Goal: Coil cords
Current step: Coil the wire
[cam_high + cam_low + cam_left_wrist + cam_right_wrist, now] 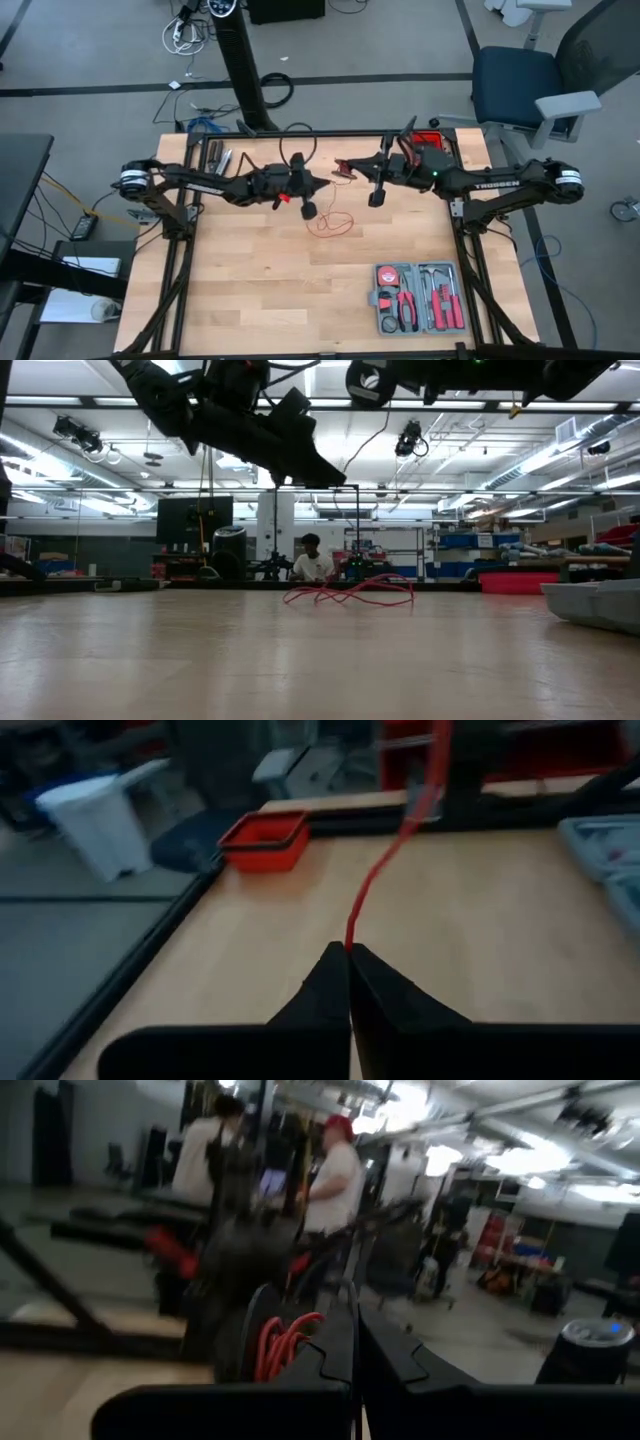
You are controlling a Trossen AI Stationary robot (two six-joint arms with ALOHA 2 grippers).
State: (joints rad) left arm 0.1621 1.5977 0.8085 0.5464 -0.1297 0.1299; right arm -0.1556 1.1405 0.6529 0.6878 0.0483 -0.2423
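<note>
The left pincer (348, 960) is clenched on the red cord (385, 860), which runs taut away from its tips toward the right pincer. The right pincer (355, 1330) is clenched too, with several red loops bunched just beside its fingers; from the right wrist view it looks to be gripping that small coil, though I can't be sure. Both hang above the middle of the bench, facing each other, close together.

Below and between them a loose tangle of cord (330, 222) lies on the wood, thin and springy, trailing up to the arms.

My reading: the coiling is under way. One arm holds the wraps gathered so far while the other has just taken a fresh length. The next move would call for carrying that length round the held loops without letting the slack snag or the coil spring open.

The grey tool case (420, 297) sits well apart, near the front edge.
</note>
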